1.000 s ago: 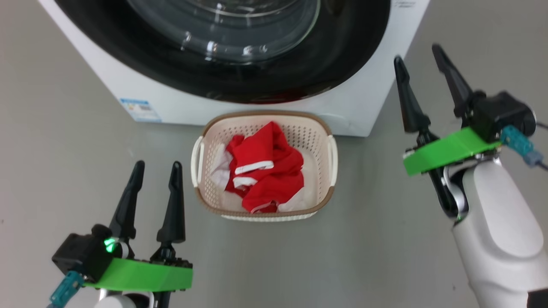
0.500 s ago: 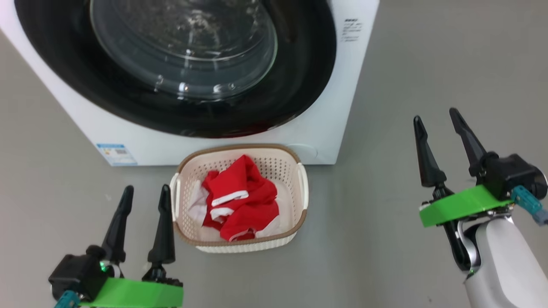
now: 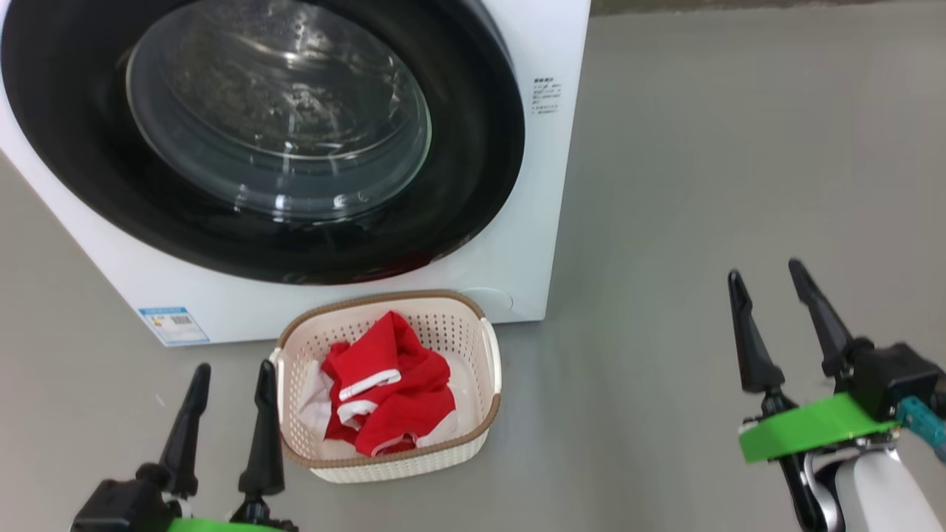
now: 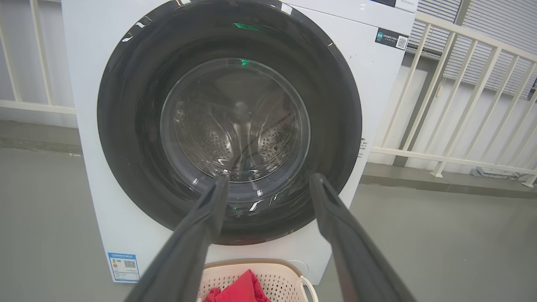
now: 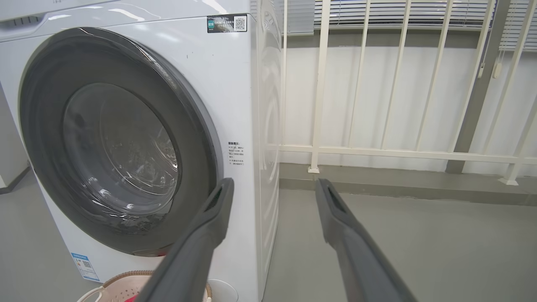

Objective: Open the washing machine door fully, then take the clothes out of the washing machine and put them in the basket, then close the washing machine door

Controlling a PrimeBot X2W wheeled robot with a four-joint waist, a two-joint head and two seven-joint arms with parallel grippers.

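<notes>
At the lower left of the head view, the left gripper (image 3: 233, 367) is being held over the grey floor (image 3: 702, 185). Its two dark fingers are being spread apart with nothing between them, just beside the left end of the basket (image 3: 406, 467).

Further right, the washing machine (image 3: 536, 192) is being seen standing on the floor, a small blue label sticker (image 3: 173, 325) being shown at its lower left corner. The washing machine door (image 3: 473, 148) is being shown shut, flush against the white front. A perforated steel drum (image 4: 218, 144) is being glimpsed through its glass in the left wrist view. A reddish glint low on the black rim is possibly a reflection of the clothes; the glare is making this hard to judge.

The basket is being seen on the floor directly in front of the machine, close under the door. The clothes (image 3: 392, 384) are being seen crumpled inside it, red with white trim.

At the lower right, well apart from the basket, the right gripper (image 3: 764, 270) is being held over bare floor, its fingers likewise being spread wide and empty. In the right wrist view a white railing (image 5: 321, 84) is being seen beyond the machine's right side.
</notes>
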